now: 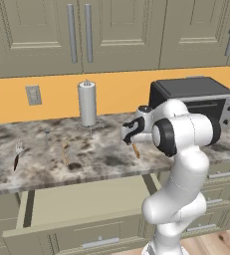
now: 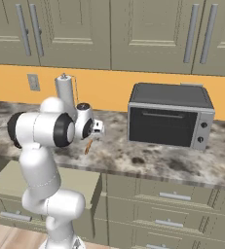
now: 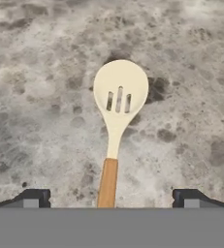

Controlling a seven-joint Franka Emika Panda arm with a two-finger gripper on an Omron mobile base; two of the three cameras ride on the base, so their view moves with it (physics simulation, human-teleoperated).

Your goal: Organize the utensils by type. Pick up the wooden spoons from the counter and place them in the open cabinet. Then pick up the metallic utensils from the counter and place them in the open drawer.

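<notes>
1. Below the desk edge, the drawer point(image 1: 81, 201) stands open; no utensil seen inside.
2. On the desk point(image 1: 101, 157), gripper point(image 3: 111, 199) spread wide, empty, straddling the cream-bowled wooden spoon point(image 3: 117, 116).
3. Farther left, darker spoon point(image 1: 64, 153) and fork point(image 1: 18, 154) lie uncollected; sorting apparently not begun.
</notes>
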